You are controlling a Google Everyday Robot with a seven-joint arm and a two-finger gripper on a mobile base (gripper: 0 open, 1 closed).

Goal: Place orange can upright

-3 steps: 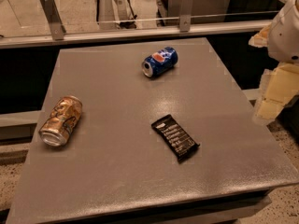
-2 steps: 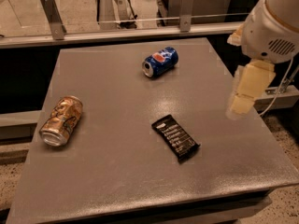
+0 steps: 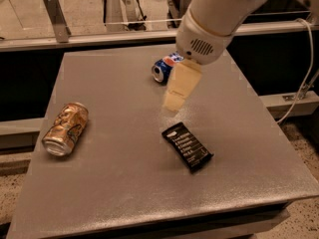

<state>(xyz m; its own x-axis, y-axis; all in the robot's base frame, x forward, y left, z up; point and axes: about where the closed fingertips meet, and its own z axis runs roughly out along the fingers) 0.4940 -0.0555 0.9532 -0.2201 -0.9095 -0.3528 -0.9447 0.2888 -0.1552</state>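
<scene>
The orange can [image 3: 66,128] lies on its side near the left edge of the grey table [image 3: 119,183], its silver end toward the front left. My gripper [image 3: 174,101] hangs from the white arm over the middle of the table, well to the right of the orange can and apart from it. It holds nothing that I can see.
A blue Pepsi can [image 3: 163,68] lies on its side at the back middle, partly behind my arm. A black snack packet [image 3: 187,146] lies flat just in front of the gripper. A rail and glass barrier [image 3: 99,34] run behind the table. A cable [image 3: 304,88] hangs at the right.
My arm has swung left from the table's right edge to over its middle, now in front of the Pepsi can. The cans and packet have not moved.
</scene>
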